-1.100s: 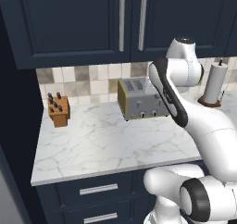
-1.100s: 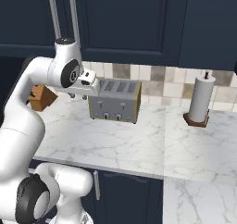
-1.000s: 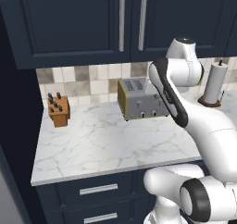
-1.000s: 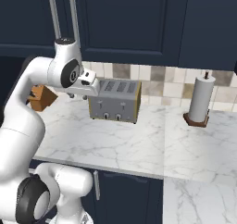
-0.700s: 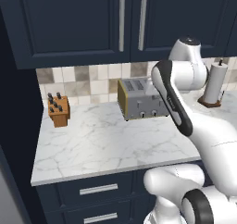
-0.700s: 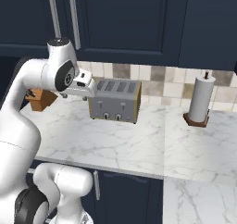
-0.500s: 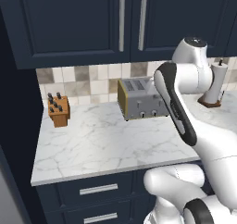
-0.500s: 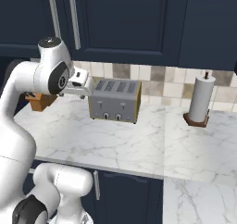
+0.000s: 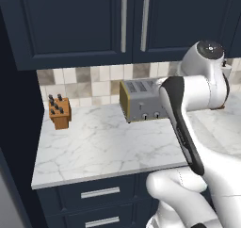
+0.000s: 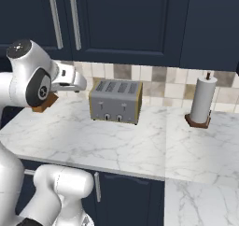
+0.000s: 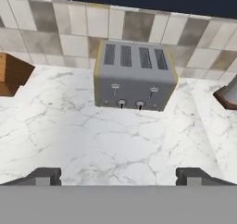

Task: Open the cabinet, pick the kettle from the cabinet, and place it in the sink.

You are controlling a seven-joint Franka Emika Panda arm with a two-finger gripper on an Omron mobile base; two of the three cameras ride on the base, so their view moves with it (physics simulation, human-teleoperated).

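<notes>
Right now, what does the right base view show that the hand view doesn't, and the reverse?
Right base view alone: the cabinet with both doors shut, and the whole paper towel roll on its stand. Hand view alone: the open end effector, its fingertips wide apart. Both: the toaster, the tiled backsplash and the marble countertop.

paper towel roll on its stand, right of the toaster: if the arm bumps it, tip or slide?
Probably tips: the towel roll stands tall and narrow on a small wooden base. Likely light, so a low push might slide it over the smooth marble counter instead. The paper would dent rather than break.
</notes>
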